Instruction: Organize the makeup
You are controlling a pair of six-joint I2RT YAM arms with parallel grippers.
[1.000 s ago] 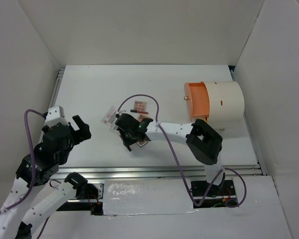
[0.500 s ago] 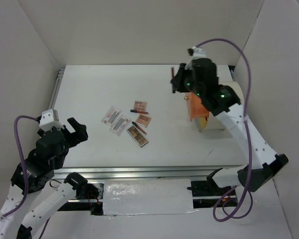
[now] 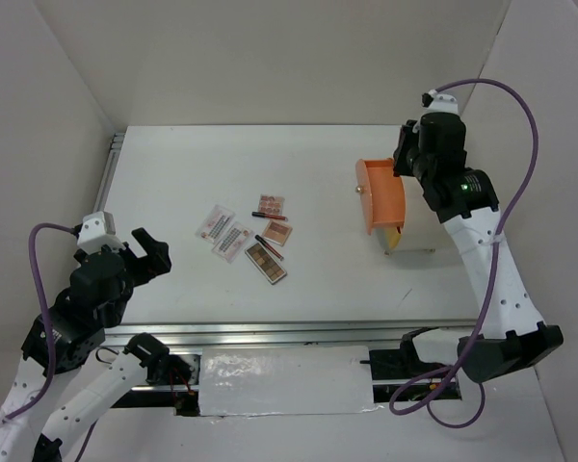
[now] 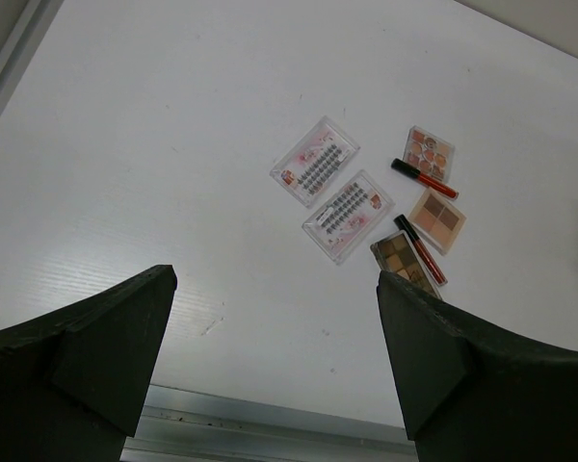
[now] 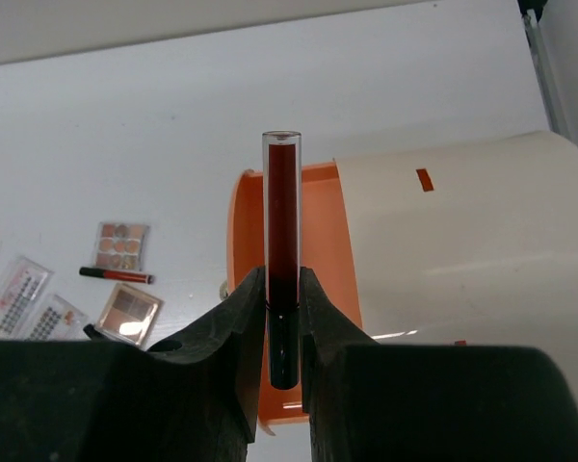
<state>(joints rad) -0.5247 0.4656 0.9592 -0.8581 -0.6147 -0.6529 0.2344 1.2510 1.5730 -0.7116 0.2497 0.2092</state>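
Light is bright, diffuse, from overhead; the white table [image 3: 270,164] reads near-overexposed and shadows are soft and short. Left wrist view: own fingers [image 4: 77,356] are dark and slightly soft. Right wrist view: glare patch on one palette [image 5: 130,313].

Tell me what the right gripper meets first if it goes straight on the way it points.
Most likely the open orange drawer: the right gripper, shut on a red stick, points at it, with the stick's side leading. How far the drawer lies beyond the stick is unclear.
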